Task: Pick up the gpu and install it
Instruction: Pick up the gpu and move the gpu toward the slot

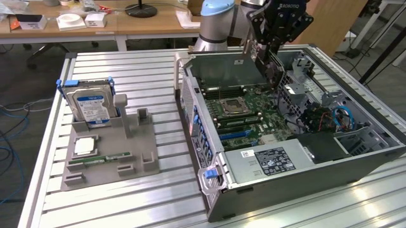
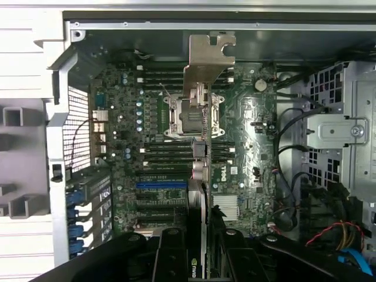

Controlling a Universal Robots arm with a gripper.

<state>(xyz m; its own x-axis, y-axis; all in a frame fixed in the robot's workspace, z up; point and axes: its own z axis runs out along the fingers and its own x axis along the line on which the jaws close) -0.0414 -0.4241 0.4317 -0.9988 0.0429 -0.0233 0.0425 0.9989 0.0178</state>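
Observation:
The gpu (image 1: 271, 71) hangs edge-down over the far side of the open computer case (image 1: 203, 137), above the green motherboard (image 1: 250, 116). My gripper (image 1: 269, 45) is shut on its top edge. In the wrist view the gpu (image 2: 200, 176) is seen edge-on between the black fingers (image 2: 170, 252), and its silver end bracket (image 2: 208, 64) points at the case's back wall. The card is in the air above the board, over the area of the CPU socket (image 2: 188, 111). My gripper (image 2: 202, 241) straddles the card.
A grey fixture (image 1: 142, 142) at the exterior view's left holds a hard drive (image 1: 92, 107), a memory stick (image 1: 100, 159) and a square chip (image 1: 85, 146). Inside the case are a drive cage (image 2: 346, 135), cables (image 1: 343, 118) and a blue slot (image 2: 161, 184). Wooden desks stand behind.

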